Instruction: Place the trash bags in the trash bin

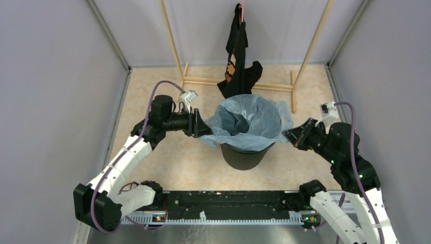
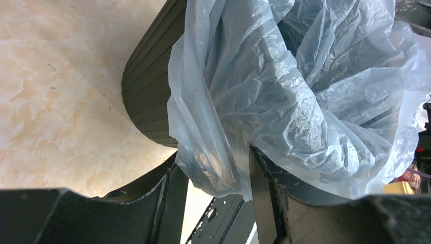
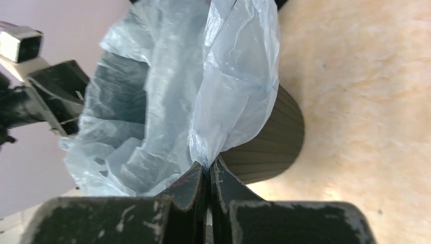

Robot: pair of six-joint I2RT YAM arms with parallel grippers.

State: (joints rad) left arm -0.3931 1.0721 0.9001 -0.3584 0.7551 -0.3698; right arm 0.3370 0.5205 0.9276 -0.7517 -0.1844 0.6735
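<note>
The black trash bin [image 1: 246, 156] stands mid-floor. The light-blue trash bag [image 1: 249, 119] sits in its mouth, its edge spread over the rim on both sides. My left gripper [image 1: 201, 126] is at the bin's left rim. In the left wrist view it [image 2: 213, 160] is open, a fold of bag [image 2: 284, 86] hanging between the fingers beside the bin wall [image 2: 150, 91]. My right gripper [image 1: 288, 136] is at the right rim. In the right wrist view it [image 3: 208, 170] is shut on the bag's edge [image 3: 239, 91], just outside the bin [image 3: 269, 147].
A black garment with orange print [image 1: 238, 51] hangs from a wooden rack [image 1: 274, 86] right behind the bin. Grey walls [image 1: 61, 101] close in the left and right sides. The arms' base rail [image 1: 223, 203] runs along the near edge.
</note>
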